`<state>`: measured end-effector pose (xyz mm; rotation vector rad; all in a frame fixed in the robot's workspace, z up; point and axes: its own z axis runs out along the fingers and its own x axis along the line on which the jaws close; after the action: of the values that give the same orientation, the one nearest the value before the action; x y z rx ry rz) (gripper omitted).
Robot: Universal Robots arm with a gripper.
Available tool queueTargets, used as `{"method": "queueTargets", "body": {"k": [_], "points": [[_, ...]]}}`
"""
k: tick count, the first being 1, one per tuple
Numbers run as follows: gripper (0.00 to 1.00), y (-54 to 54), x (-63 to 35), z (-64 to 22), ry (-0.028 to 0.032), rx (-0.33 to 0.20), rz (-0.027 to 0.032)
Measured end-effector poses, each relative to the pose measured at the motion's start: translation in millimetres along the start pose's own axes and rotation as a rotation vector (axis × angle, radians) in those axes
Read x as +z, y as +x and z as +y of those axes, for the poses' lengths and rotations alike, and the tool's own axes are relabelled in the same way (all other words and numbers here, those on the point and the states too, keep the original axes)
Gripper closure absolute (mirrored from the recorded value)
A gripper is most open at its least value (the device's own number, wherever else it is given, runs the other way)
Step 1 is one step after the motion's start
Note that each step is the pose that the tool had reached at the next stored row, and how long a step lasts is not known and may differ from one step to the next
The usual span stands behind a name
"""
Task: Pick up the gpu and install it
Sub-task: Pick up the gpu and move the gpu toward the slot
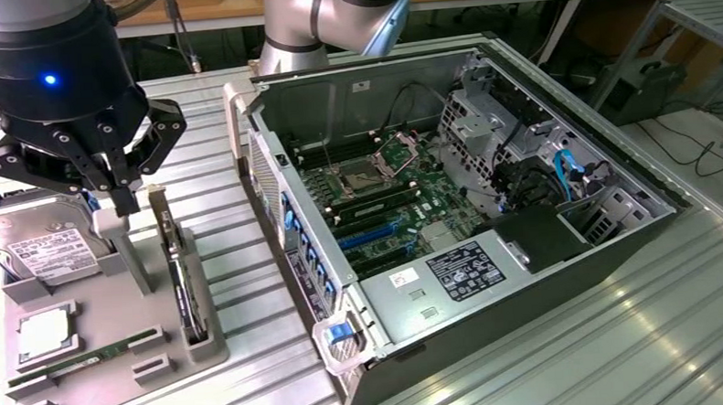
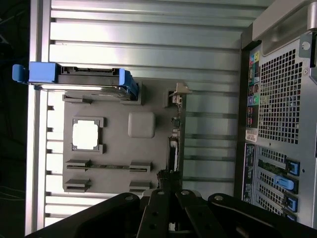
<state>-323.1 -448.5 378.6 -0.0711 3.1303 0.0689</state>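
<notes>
The gpu (image 1: 184,270) stands on its edge in a slot of the grey holder tray (image 1: 104,310), its silver bracket end toward the back. In the wrist view the gpu (image 2: 174,135) appears edge-on as a thin dark strip with the bracket at one end. My black gripper (image 1: 120,199) hangs above the tray, just to the exterior view's left of the card's bracket end, not touching it. Its fingertips (image 2: 168,177) are drawn together with nothing between them. The open computer case (image 1: 460,207) lies on its side, its motherboard and blue expansion slots (image 1: 369,234) exposed.
On the same tray are a silver hard drive (image 1: 40,244) with a white label, a square processor (image 1: 44,331) and a narrow green memory stick (image 1: 87,356). The case's rear panel (image 2: 277,124) faces the tray across a narrow strip of ribbed metal table (image 1: 588,357).
</notes>
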Motion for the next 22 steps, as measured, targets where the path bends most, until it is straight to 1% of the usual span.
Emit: {"method": "queueTargets", "body": {"k": [1,2,3,9,10,12,13,14,16,18,22], "points": [[0.89,0.0,0.0,0.0,0.0000,0.000,0.0000],[0.83,0.0,0.0,0.0,0.0000,0.000,0.0000],[0.83,0.0,0.0,0.0,0.0000,0.000,0.0000],[0.46,-1.1,0.1,0.0,0.0006,0.001,-0.0001],[0.46,-1.9,0.1,-0.1,0.0010,0.003,-0.0001],[0.35,-4.0,1.1,0.3,0.0025,0.013,-0.0004],[0.35,-5.2,2.0,0.5,0.0026,0.018,-0.0006],[0.28,-5.8,2.9,0.6,0.0027,0.022,-0.0009],[0.28,-6.4,7.2,0.5,0.0033,0.042,-0.0017],[0.28,-6.4,11.7,0.3,0.0037,0.078,-0.0032],[0.28,-6.6,15.1,0.2,0.0039,0.082,-0.0032]]}}
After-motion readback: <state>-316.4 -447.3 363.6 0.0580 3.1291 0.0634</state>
